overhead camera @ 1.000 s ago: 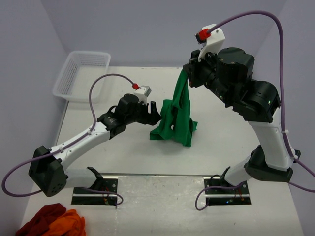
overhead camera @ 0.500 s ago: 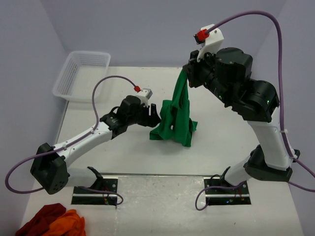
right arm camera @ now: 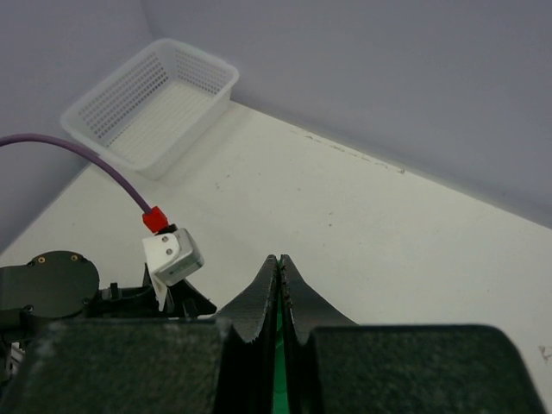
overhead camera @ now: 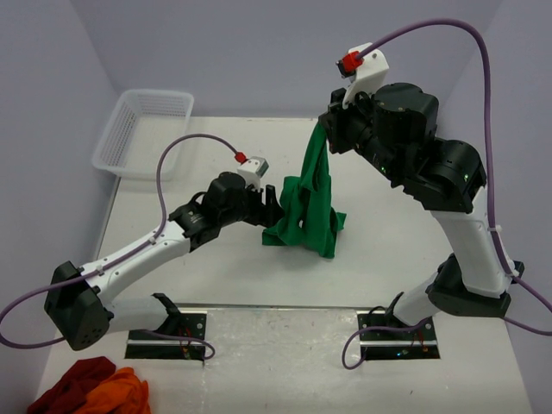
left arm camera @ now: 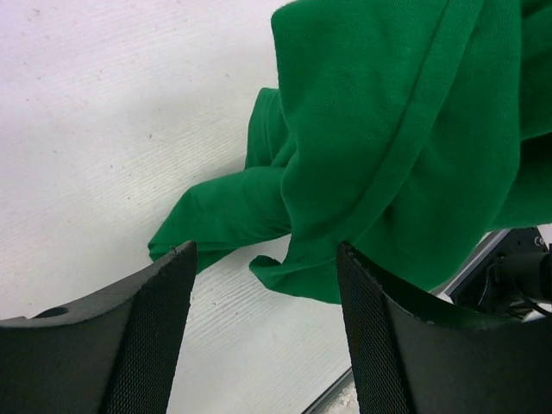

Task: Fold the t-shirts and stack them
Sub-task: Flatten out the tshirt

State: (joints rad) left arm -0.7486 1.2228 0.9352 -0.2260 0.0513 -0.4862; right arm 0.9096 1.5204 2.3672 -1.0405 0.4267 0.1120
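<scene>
The bright green t-shirt [overhead camera: 312, 203] hangs in a bunched column from my right gripper [overhead camera: 326, 129], and its lower part rests crumpled on the white table. That gripper [right arm camera: 278, 259] is shut on the shirt's top, with a sliver of green cloth [right arm camera: 277, 384] showing between the pressed fingers. My left gripper [overhead camera: 274, 201] is open, low and level at the shirt's left side. In the left wrist view the t-shirt [left arm camera: 388, 129] fills the upper right, and a hemmed fold hangs just ahead of the open left gripper [left arm camera: 265, 254], with nothing between its fingers [left arm camera: 155, 328].
A white mesh basket [overhead camera: 142, 129] stands at the table's far left corner, seen also as the basket [right arm camera: 151, 108] in the right wrist view. Dark red and orange cloths [overhead camera: 90, 388] lie off the table at the near left. The walls are close behind and to the sides.
My left gripper has crept to the right, closer to the hanging shirt's left edge. The right gripper and the shirt have stayed in place.
</scene>
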